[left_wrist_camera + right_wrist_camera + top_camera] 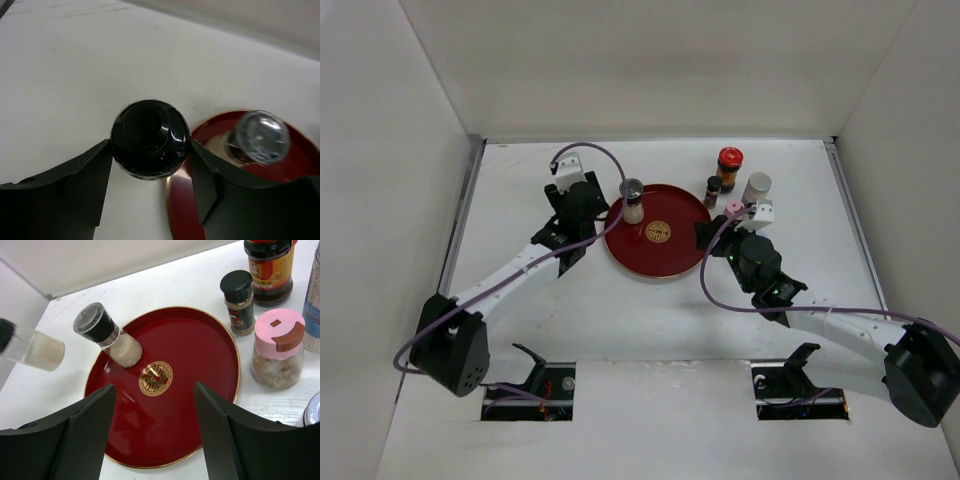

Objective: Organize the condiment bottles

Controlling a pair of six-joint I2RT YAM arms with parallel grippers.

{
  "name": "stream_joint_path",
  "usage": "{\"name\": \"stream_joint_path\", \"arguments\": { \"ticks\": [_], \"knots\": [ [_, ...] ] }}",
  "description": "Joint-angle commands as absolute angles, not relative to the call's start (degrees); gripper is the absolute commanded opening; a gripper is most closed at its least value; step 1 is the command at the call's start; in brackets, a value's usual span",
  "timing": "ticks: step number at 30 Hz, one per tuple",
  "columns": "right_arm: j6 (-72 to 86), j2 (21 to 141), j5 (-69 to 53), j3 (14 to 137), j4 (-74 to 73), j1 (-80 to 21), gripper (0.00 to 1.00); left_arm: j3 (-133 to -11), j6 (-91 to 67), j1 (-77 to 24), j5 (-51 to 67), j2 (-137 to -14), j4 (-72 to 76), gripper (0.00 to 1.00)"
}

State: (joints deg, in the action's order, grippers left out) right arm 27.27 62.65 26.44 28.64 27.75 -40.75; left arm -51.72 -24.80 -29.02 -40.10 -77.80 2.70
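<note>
Two hands differ: left hand (150, 146) grips a black-capped shaker (149, 134) (body hidden), right hand (155, 388) hangs released.

Round tray (672, 258) sits mid-table. Grinder (633, 200) stands on the tray, rear-L part. Just off tray's L rim, knob-top bottle (149, 135) sits btw L gripper (150, 146) fingers, both touching it. On the table R of tray is a cluster. Tall jar (730, 165) rearmost, small shaker (713, 189) front-L of it, wide-cap shaker (756, 187) R of that. Flip-lid jar (734, 208) nearest, beside R gripper (154, 389), fingers spread at tray's R rim.
</note>
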Motion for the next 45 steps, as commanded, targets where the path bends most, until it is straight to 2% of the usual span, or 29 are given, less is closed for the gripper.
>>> {"name": "stream_joint_path", "arguments": {
  "ticks": [1, 8, 11, 13, 15, 18, 23, 27, 30, 32, 34, 36, 38, 40, 43, 44, 45],
  "knots": [
    [27.33, 61.52, 26.54, 29.00, 31.11, -40.56, 0.71, -52.03, -24.61, -32.81, -41.57, -72.07, 5.37, 0.37],
    [27.51, 60.38, 27.51, 28.21, 31.20, -40.30, 0.69, -53.70, -25.84, -40.03, -41.31, -75.84, 3.52, 0.37],
    [27.34, 59.42, 27.51, 27.95, 31.20, -40.21, 0.59, -52.47, -27.33, -41.61, -41.31, -77.25, 5.00, 0.37],
    [27.51, 59.41, 27.60, 27.77, 31.11, -40.03, 0.42, -52.30, -27.51, -42.05, -40.43, -78.74, 6.58, 0.37],
    [27.51, 59.68, 27.42, 28.21, 30.41, -39.94, 0.36, -51.86, -27.34, -42.67, -39.99, -80.41, 8.69, 0.37],
    [27.07, 59.94, 27.60, 28.56, 30.23, -40.21, 0.38, -51.24, -27.16, -42.58, -39.99, -83.13, 10.72, 0.37],
    [27.25, 60.21, 27.77, 28.39, 30.15, -39.86, 0.50, -50.10, -26.98, -42.84, -40.17, -85.78, 11.69, 0.39],
    [26.98, 60.73, 28.30, 28.56, 30.15, -39.86, 0.63, -48.70, -26.90, -42.93, -40.52, -87.01, 13.09, 0.45],
    [26.46, 60.91, 28.47, 28.65, 30.15, -39.86, 0.68, -47.46, -26.81, -42.85, -40.26, -87.54, 15.55, 0.53],
    [26.10, 61.17, 29.00, 28.65, 30.15, -39.86, 0.67, -46.67, -26.72, -43.11, -39.99, -87.19, 16.96, 0.64],
    [25.75, 61.70, 28.92, 29.00, 29.97, -39.86, 0.56, -45.71, -26.37, -43.20, -39.90, -86.14, 18.45, 0.82],
    [25.23, 62.31, 29.09, 29.79, 29.10, -40.12, 0.36, -44.57, -26.02, -43.20, -39.12, -84.04, 20.47, 0.96],
    [24.87, 63.28, 29.53, 30.93, 27.35, -39.86, 0.21, -43.51, -25.75, -43.11, -37.71, -80.88, 21.70, 0.99],
    [24.96, 64.07, 30.75, 33.03, 23.67, -39.33, 0.15, -41.67, -25.84, -43.20, -37.70, -76.75, 24.07, 1.00],
    [23.83, 65.12, 32.25, 37.60, 16.20, -38.02, 0.20, -36.58, -26.19, -43.20, -37.97, -69.98, 31.00, 1.00],
    [23.47, 65.74, 32.69, 39.01, 14.34, -36.71, 0.28, -34.04, -26.54, -43.20, -38.40, -67.26, 33.98, 1.00],
    [23.38, 66.44, 32.52, 40.07, 13.11, -35.21, 0.41, -30.27, -27.24, -43.37, -39.28, -63.93, 38.19, 1.00]
  ]
}}
